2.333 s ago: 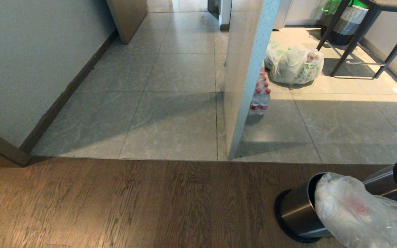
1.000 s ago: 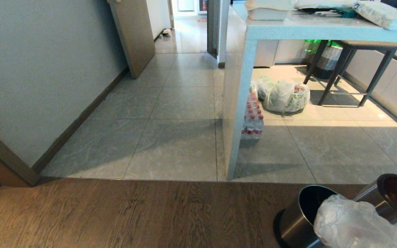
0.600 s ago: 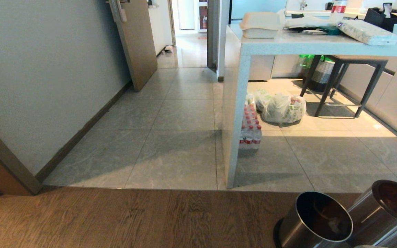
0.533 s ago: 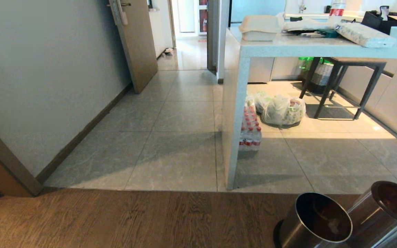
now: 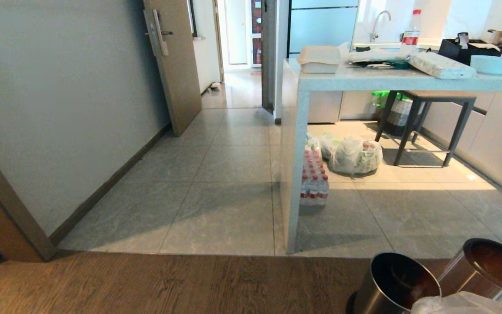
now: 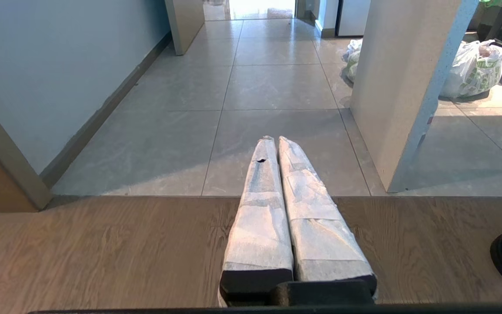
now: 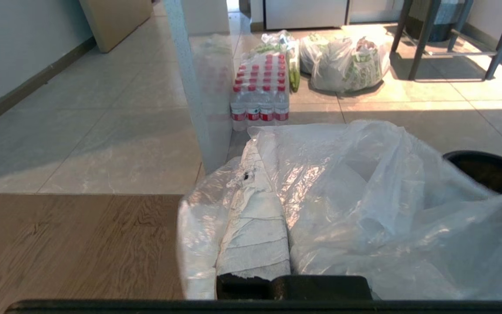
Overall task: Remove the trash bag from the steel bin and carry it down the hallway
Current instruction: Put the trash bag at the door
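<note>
R gripper point(image 7: 257, 174): fingers pressed together, pinching the trash bag point(image 7: 364, 205); clear film drapes over and around the wrapped fingers, held above wood floor point(image 7: 59, 244). In head view only a scrap of bag shows at lower right, just in front of steel bin point(image 5: 390, 283); bin's inside bare. 2nd bin point(image 5: 490, 272) beside it. L gripper point(image 6: 277, 144): fingers pressed together, holding nothing, pointing level toward hallway point(image 5: 238, 93) tiles.

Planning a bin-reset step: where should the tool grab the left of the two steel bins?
Pinch the rim of the bin from straight above, one finger inside: it stands upright, mouth open, and the smooth round wall looks too wide to clamp sideways.
</note>
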### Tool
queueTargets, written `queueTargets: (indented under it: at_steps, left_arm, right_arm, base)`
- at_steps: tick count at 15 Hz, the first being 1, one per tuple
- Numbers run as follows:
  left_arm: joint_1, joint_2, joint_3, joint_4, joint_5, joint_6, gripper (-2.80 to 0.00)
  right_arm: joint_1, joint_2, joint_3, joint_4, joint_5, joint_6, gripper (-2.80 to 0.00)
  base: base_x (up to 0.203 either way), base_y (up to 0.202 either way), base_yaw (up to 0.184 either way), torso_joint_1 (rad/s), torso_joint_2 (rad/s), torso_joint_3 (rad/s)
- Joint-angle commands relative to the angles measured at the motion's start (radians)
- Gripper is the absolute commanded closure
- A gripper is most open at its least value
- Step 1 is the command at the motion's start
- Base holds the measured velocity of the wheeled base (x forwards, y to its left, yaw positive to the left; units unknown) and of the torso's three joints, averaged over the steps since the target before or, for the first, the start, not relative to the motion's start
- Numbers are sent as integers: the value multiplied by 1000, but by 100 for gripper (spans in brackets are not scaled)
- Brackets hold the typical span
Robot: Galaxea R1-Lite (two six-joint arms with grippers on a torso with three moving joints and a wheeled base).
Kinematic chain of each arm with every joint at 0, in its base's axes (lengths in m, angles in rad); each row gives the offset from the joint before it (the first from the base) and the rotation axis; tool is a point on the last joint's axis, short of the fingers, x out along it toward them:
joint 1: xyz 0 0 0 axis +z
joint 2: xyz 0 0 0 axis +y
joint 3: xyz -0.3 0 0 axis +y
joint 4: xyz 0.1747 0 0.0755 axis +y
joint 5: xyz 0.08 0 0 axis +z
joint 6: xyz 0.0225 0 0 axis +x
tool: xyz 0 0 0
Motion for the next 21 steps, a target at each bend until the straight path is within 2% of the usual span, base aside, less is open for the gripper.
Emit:
queueTargets:
  at_steps: [1,8,10,13,21]
  left_arm:
    - [0,0,2,0,0,0,0]
    - [0,0,2,5,0,0,0]
    - [0,0,2,5,0,19,0]
    - [0,0,3,3,0,8,0]
    - [0,0,2,2,0,9,0]
  right_arm:
    - [0,0,2,0,0,0,0]
    - [0,0,2,0,0,0,0]
    - [0,0,2,0,0,0,0]
    - [0,0,2,0,0,0,0]
    - [0,0,2,0,0,2,0]
  base:
    - [0,0,0,4,0,36]
    - [0,0,0,0,0,0]
    - [0,0,0,0,0,0]
    - [2,15,-5,1,-4,2]
    - [1,173,-1,3,2,4]
